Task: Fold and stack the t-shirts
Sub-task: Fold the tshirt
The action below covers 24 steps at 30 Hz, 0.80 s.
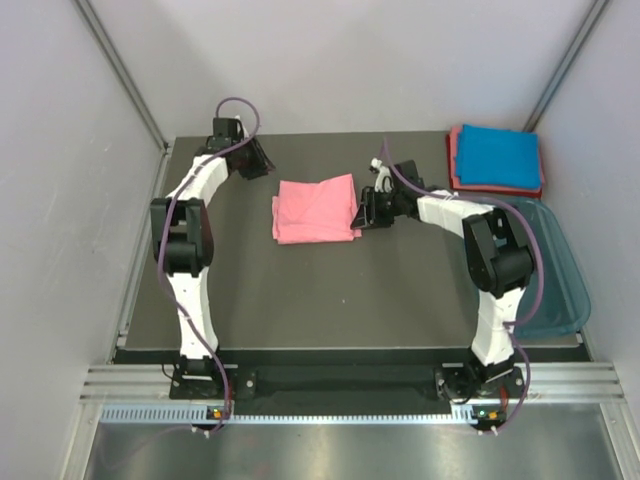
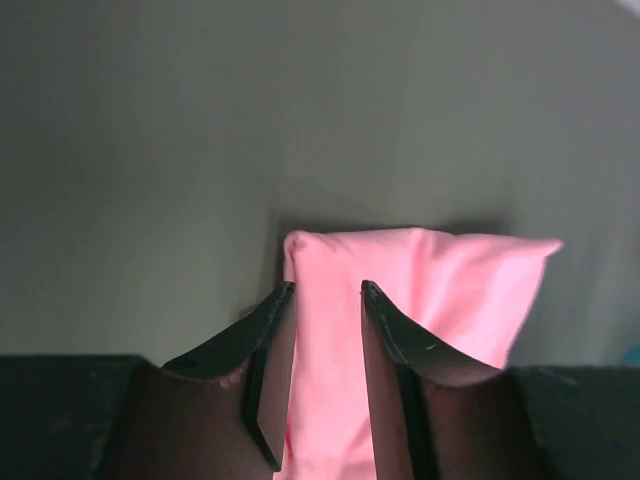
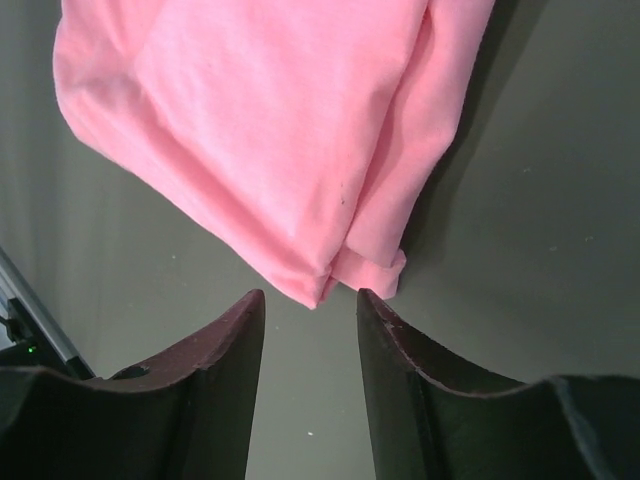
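While the folded salmon-pink cloth t-shirt [image 1: 315,208] lies unstacked between left claw [image 2: 327,290] and right claw [image 3: 310,297] | both parted, empty | bright blue folded shirt [image 1: 497,155] atop reddish-pink folded shirt [image 1: 455,165], beyond right claw | remaining: stack third.

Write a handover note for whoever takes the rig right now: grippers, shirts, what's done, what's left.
Left gripper: open, empty, off the far-left side of the salmon-pink shirt.
Right gripper: open, empty, just short of that shirt's corner.
Shirts: salmon-pink shirt folded, middle of the table; blue shirt folded on the reddish-pink shirt at the far right corner.
Done: three folded, two stacked.
Left: put the salmon-pink one on the stack.
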Each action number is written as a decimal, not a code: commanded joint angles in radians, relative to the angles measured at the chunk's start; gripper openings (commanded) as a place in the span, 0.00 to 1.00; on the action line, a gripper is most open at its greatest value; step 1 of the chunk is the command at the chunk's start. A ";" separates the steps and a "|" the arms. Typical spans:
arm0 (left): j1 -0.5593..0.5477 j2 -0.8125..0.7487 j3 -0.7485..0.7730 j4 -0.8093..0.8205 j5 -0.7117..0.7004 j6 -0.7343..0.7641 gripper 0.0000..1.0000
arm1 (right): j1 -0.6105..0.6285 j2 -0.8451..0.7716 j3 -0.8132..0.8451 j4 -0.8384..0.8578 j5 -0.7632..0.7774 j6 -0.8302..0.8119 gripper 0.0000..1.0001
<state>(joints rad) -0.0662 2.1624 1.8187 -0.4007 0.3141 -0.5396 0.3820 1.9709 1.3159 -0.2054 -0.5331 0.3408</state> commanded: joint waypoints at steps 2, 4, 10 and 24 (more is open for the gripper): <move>-0.012 0.155 0.135 -0.095 0.049 0.113 0.38 | 0.001 0.031 0.042 0.026 -0.005 -0.010 0.43; -0.011 0.183 0.171 -0.081 0.068 0.136 0.39 | 0.000 0.058 0.054 0.029 -0.007 -0.013 0.43; -0.007 0.272 0.214 -0.020 0.100 0.152 0.41 | 0.000 0.091 0.036 0.099 -0.036 0.012 0.44; 0.049 0.251 0.200 0.097 0.224 0.035 0.00 | -0.014 0.060 -0.098 0.267 -0.032 0.102 0.00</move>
<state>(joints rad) -0.0559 2.4638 2.0171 -0.3740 0.5228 -0.4564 0.3767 2.0659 1.2659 -0.0341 -0.5827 0.4152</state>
